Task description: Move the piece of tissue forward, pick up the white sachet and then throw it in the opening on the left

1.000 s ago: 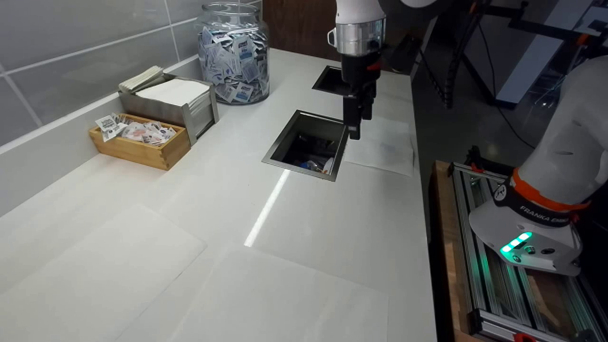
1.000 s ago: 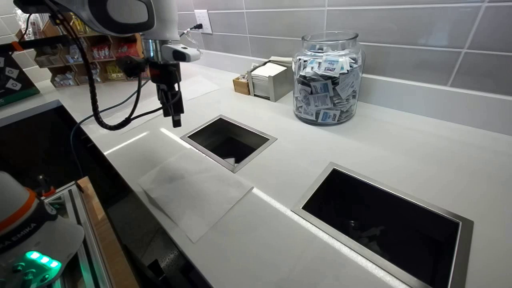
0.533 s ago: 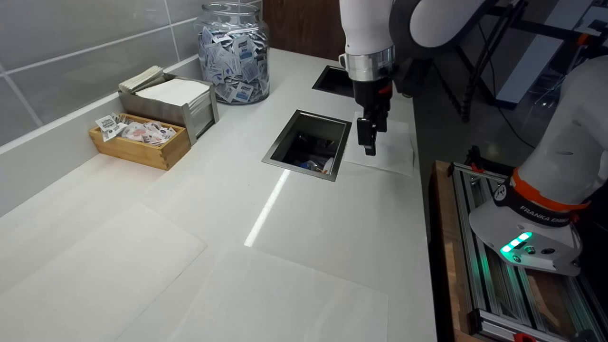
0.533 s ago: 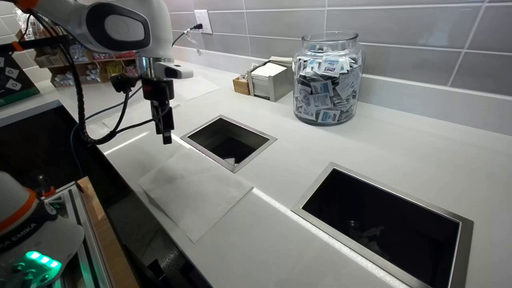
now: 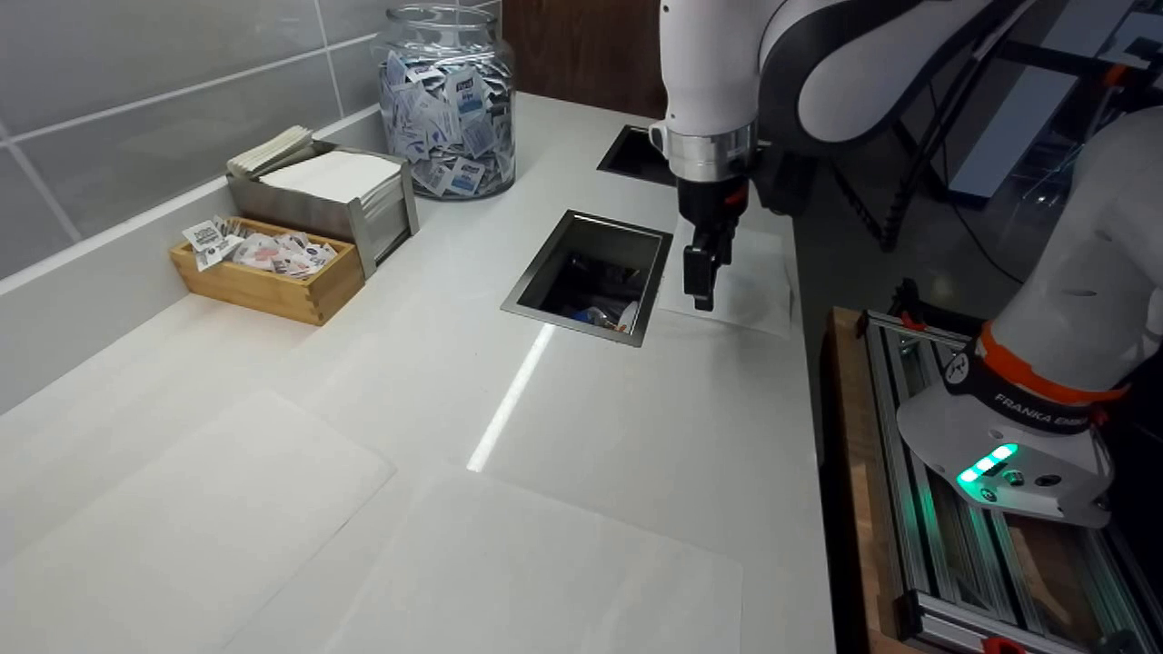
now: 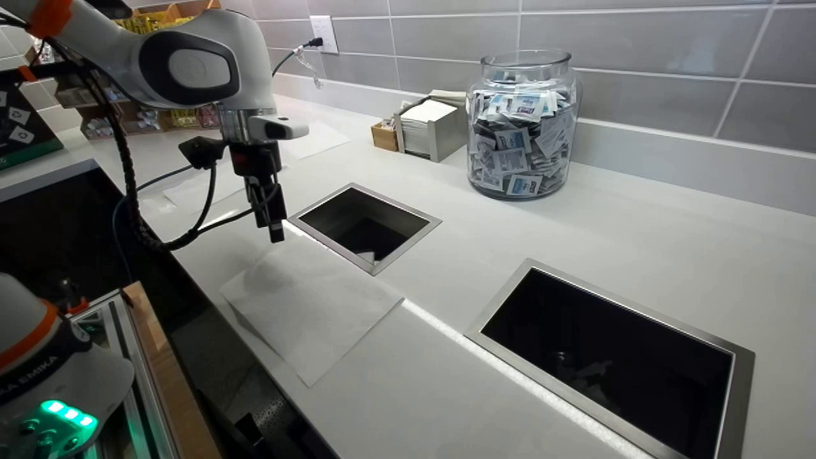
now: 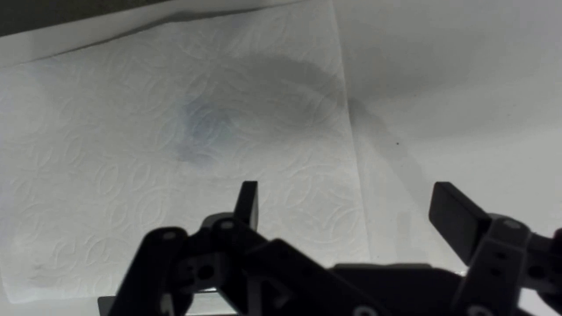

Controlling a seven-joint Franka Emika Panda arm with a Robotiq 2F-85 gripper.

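1. The end effector (image 7: 349, 197) hangs over one edge of the tissue (image 7: 109, 109) — jaws wide apart, holding nothing.
2. The tissue lies on the table (image 6: 446, 395), just beside a metal-rimmed opening (image 6: 408, 243).
3. A faint bluish patch (image 7: 206, 127) shows on the tissue.

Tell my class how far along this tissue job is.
Done: apparently nothing; the tissue lies beside the left opening. In hand: the gripper hangs open and empty over the tissue's edge. Remaining: moving the tissue, then lifting the sachet, unseen but perhaps under the bluish patch, and dropping it in.
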